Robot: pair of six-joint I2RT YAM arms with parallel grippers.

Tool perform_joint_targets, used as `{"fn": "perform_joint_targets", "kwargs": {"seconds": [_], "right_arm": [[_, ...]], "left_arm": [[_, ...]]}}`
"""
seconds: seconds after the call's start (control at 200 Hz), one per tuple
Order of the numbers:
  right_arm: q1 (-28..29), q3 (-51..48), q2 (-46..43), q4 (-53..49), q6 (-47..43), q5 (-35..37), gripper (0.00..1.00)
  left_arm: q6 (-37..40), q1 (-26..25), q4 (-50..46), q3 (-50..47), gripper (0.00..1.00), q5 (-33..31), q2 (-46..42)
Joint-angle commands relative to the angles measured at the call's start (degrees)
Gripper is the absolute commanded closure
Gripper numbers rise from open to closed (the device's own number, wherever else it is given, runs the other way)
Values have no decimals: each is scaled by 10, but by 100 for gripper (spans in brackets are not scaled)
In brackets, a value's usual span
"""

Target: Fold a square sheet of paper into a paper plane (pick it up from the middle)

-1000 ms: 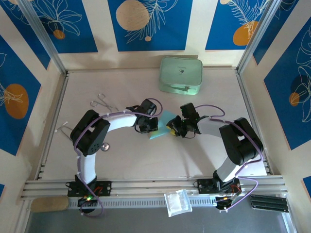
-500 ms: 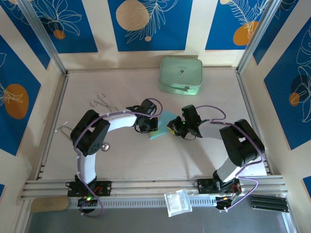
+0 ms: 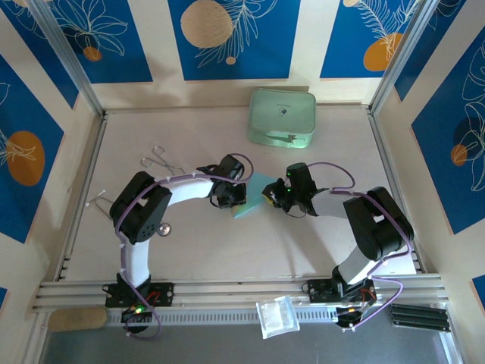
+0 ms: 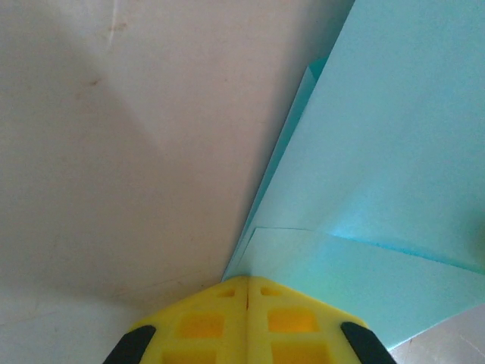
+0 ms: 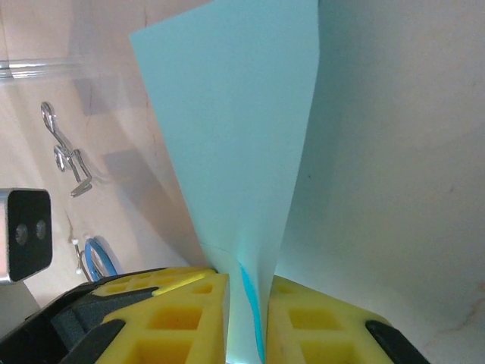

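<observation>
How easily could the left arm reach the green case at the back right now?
Probably not yet. The table toward the green case looks bare, but the left gripper is shut on the blue paper, which the right gripper also straddles; it must let go first.

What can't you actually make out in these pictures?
- Top view: the left gripper and right gripper cover much of the paper, so its folds are unreadable.
- Left wrist view: the paper runs off the right edge, and the shut gripper hides the pinched part.
- Right wrist view: paper sits between the fingers, but whether it is pinched tight is unclear.
- Top view: the mark on the case is too small to read.
</observation>
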Motion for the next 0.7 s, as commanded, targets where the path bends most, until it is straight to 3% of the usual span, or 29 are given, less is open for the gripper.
{"fn": "perform_joint_targets", "kwargs": {"seconds": [0.0, 0.27, 0.455, 0.695], "right_arm": [[-5, -3, -2, 9, -11, -2, 82], [-6, 9, -5, -10, -14, -14, 99], [-6, 11, -41, -53, -9, 11, 100], [0, 29, -84, -136, 27, 47, 100]], "left_arm": [[4, 3, -40, 2, 94, -2, 14], [26, 7, -31, 17, 91, -6, -16], [90, 8, 30, -8, 68, -22, -85], [247, -14, 159, -98, 45, -48, -157]]}}
